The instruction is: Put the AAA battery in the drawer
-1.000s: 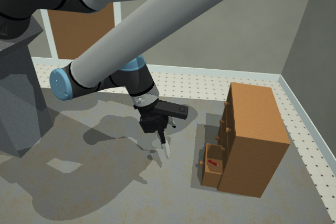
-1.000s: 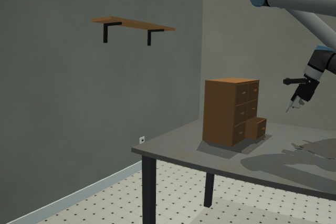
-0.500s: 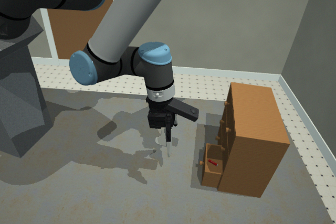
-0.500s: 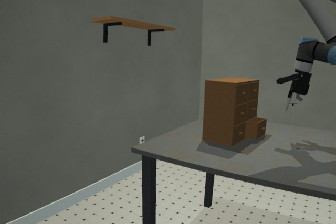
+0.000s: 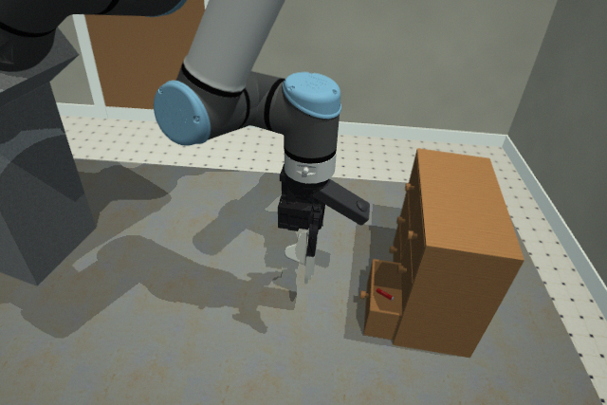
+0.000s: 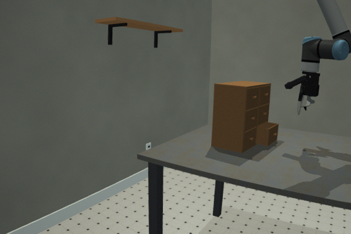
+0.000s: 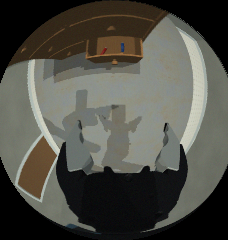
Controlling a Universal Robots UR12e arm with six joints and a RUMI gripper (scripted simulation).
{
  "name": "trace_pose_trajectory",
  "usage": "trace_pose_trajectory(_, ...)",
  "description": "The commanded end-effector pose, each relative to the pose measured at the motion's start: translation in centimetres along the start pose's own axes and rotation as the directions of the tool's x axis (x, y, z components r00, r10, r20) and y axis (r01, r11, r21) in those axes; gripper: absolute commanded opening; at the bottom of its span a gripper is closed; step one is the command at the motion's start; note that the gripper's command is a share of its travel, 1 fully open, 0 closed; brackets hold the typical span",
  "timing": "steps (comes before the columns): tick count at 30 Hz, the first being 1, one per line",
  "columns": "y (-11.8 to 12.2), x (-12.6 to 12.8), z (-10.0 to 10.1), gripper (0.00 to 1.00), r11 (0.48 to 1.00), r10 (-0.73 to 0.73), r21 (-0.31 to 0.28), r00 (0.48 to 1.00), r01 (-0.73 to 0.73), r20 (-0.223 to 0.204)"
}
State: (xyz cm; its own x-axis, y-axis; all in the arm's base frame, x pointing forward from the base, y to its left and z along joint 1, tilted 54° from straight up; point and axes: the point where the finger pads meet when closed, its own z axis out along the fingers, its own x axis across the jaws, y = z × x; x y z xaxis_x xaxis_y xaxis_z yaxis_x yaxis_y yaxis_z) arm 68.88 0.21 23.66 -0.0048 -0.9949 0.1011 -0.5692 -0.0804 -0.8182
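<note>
The AAA battery does not show lying on the table in any view. What does show is a small red stick inside the one open drawer, bottom row of the chest. The wrist view adds a small blue stick beside it in the same drawer. Either could be a battery; they are too small to tell.

The gripper hangs fingers-down, well above the table and well apart from the chest, spread wide and holding nothing. From it the open drawer lies lower and toward the right of the top view, straight ahead in the wrist view. The red stick lies slantwise across the drawer floor.

If both batteries are already in there, the remaining step is likely to push the drawer front, by its knob, back toward the chest, gently enough not to shift the chest.

The table top is mottled grey, crossed by the arm's shadows. Grey walls, a wooden shelf and a dotted tile floor surround it.
</note>
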Motion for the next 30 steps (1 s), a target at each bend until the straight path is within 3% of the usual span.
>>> trace_pose_trajectory(1, -0.03, -0.01, -0.08, 1.00, 1.000, 0.000, -0.022, 1.000, 0.000, 0.001)
trace_pose_trajectory(30, 0.22, -0.09, -0.35, 1.00, 1.000, -0.001, -0.026, 1.000, 0.001, 0.001)
